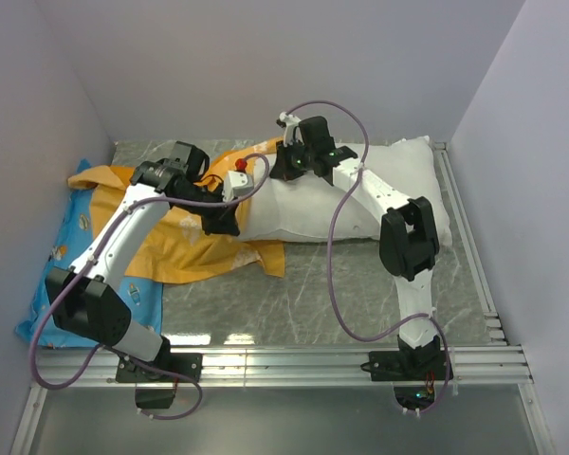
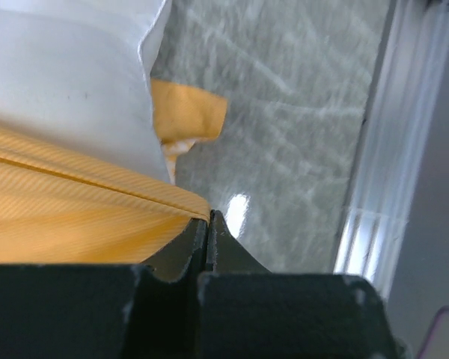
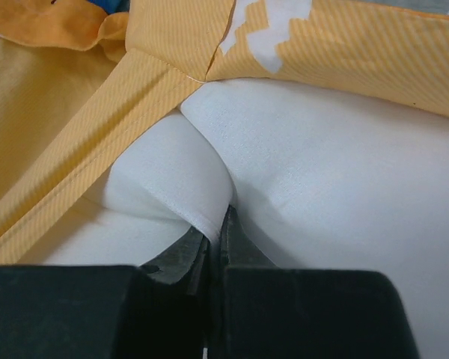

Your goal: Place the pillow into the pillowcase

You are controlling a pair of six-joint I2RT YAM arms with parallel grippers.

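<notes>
The white pillow (image 1: pixel 360 194) lies across the back of the table, its left end at the mouth of the orange pillowcase (image 1: pixel 175 242). My left gripper (image 1: pixel 226 220) is shut on the pillowcase's hem (image 2: pixel 97 198), which runs orange and striped beside the pillow (image 2: pixel 67 82). My right gripper (image 1: pixel 286 163) is shut on a pinched fold of the pillow (image 3: pixel 202 194) at its left end, with the orange pillowcase edge (image 3: pixel 135 97) just beyond it.
A blue cartoon-print cloth (image 1: pixel 57 246) lies under the pillowcase at the left. Grey walls close in the back and sides. A metal rail (image 1: pixel 313 360) runs along the near edge, another rail (image 1: pixel 469 237) along the right. Bare marble table (image 1: pixel 360 294) shows in front.
</notes>
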